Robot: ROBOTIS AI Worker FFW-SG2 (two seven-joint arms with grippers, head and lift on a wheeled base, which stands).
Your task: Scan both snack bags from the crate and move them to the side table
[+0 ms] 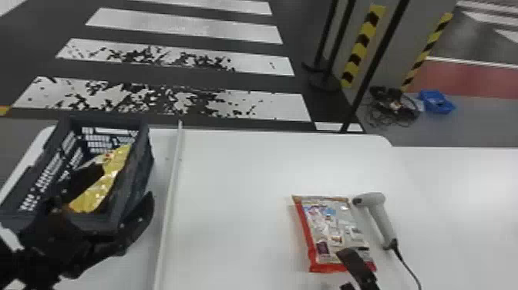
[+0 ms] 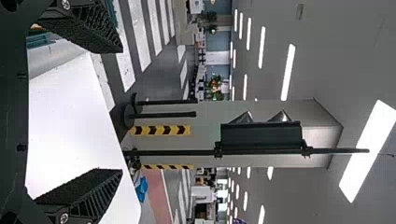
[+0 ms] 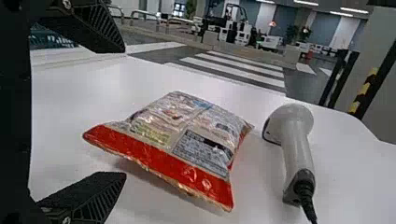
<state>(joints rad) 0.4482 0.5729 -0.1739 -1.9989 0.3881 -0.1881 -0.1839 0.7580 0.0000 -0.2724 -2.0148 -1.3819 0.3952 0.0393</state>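
Observation:
In the head view, my left gripper (image 1: 117,194) is at the crate's near right corner, one finger over the crate (image 1: 140,166), the other outside its right wall. It stands open in the left wrist view (image 2: 122,111). Inside the crate, a yellow snack bag (image 1: 115,164) leans along the right wall, partly hidden by that finger. The red-edged snack bag (image 1: 335,227) lies flat on the table. My right gripper (image 1: 345,270) is at its near edge. Through the right wrist camera, this bag (image 3: 187,135) lies beyond the open gripper (image 3: 125,112). Beside it rests the grey scanner (image 1: 379,220).
A raised white strip (image 1: 171,193) crosses the white table (image 1: 239,173) just right of the crate. The scanner's cable (image 1: 408,268) trails toward the near edge. More white tabletop (image 1: 462,185) extends to the right. Black poles stand on the floor behind.

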